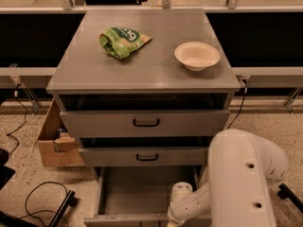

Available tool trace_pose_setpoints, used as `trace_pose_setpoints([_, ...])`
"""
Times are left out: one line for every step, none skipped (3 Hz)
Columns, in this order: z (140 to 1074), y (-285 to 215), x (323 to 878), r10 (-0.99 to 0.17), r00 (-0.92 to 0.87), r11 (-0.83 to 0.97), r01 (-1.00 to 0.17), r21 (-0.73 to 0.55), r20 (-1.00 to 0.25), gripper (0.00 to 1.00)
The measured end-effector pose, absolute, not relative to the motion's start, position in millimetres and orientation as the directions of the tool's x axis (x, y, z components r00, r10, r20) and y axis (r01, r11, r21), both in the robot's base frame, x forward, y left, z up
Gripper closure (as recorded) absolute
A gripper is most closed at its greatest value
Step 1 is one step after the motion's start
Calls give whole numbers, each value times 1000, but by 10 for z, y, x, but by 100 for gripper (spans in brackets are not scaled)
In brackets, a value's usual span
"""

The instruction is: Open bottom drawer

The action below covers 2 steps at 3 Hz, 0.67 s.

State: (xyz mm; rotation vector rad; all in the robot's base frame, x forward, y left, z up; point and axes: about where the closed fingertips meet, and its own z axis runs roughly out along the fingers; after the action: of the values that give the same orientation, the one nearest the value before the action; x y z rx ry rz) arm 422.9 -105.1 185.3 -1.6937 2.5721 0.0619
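Note:
The grey cabinet (142, 74) has three drawers. The bottom drawer (137, 197) is pulled far out, showing its plain grey inside; its front runs along the lower frame edge. The middle drawer (147, 156) and top drawer (146, 123) sit slightly ajar, each with a black loop handle. My white arm (241, 178) reaches down at the lower right, its wrist over the bottom drawer's front right corner. The gripper itself is below the frame edge and out of view.
On the cabinet top lie a green chip bag (123, 40) and a white bowl (197, 56). A cardboard box (54, 141) stands on the floor left of the cabinet. Black cables (42, 200) lie at the lower left.

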Motion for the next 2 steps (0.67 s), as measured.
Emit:
trace_pose_setpoints([1941,-934,4263,-926,-377,377,-926,-25,-26,18])
trace_pose_setpoints([1995,-783,3974,-913,-407,407,-913,-9,10,41])
